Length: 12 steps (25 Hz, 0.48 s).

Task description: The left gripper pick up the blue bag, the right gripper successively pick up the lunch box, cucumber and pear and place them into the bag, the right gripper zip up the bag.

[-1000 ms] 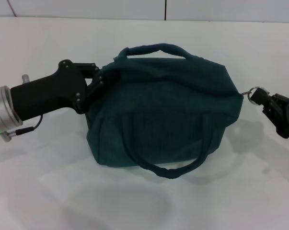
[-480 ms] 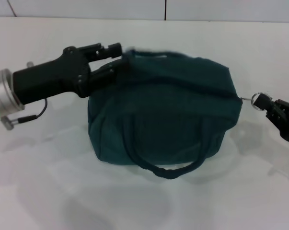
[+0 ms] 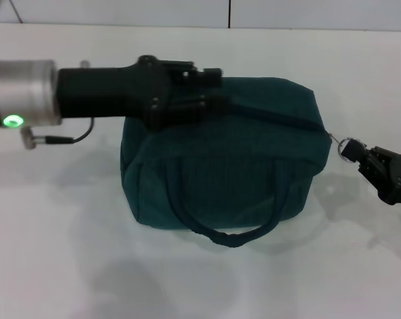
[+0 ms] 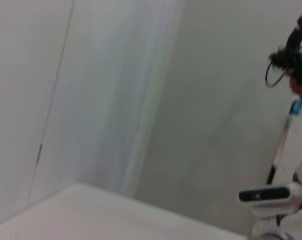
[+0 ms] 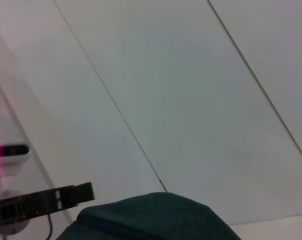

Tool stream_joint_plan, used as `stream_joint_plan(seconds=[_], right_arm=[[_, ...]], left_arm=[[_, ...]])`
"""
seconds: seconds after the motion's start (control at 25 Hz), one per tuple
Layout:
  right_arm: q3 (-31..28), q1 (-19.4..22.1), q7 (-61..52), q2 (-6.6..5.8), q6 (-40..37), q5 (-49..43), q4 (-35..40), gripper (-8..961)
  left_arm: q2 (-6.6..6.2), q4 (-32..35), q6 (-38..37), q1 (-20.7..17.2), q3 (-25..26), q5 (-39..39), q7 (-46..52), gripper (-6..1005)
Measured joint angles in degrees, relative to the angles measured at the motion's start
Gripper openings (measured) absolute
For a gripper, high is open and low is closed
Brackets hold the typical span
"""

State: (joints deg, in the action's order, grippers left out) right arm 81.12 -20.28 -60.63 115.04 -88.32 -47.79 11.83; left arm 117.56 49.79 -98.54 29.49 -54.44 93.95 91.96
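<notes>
The dark teal boxy fabric bag [image 3: 227, 159] sat zipped on the white table [image 3: 67, 266]. Left black claw [image 3: 210, 90] hung spread above it. Right black claw [image 3: 361, 159] pinched the silver ring pull [image 3: 347, 147].

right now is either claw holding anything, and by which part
The right gripper pinches the silver ring pull of the dark teal fabric bag's zipper. The left gripper lies over the bag's top; it holds nothing.

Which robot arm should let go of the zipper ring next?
The right one. The right gripper is at the silver ring pull on the bag's end, and the zipper looks shut. The left gripper is over the bag's top, far from the ring.
</notes>
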Motion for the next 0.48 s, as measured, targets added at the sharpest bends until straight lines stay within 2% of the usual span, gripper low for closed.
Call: stream_joint_plan(seconds=[0.12, 0.24, 0.36, 0.48], right_arm=[[0.0, 0.07, 0.05, 0.01, -0.14, -0.07, -0.03, 13], [0.03, 0.19, 0.12, 0.02, -0.4, -0.11, -0.05, 13], [0.51, 0.43, 0.13, 0.08, -0.56, -0.11, -0.05, 13], [0.71, 0.7, 0.14, 0.12, -0.64, -0.11, -0.06, 13]], left_arm=[[0.71, 4.0, 3.14, 1.94, 0.24, 4.65, 4.9, 445], [0.84, 7.09, 4.83, 3.13, 0.24, 6.07, 8.0, 444], [0.28, 9.83, 5.11, 4.72, 0.15, 7.5, 12.01, 442], [-0.43, 11.85, 4.78, 6.85, -0.13, 12.64, 16.96, 441]])
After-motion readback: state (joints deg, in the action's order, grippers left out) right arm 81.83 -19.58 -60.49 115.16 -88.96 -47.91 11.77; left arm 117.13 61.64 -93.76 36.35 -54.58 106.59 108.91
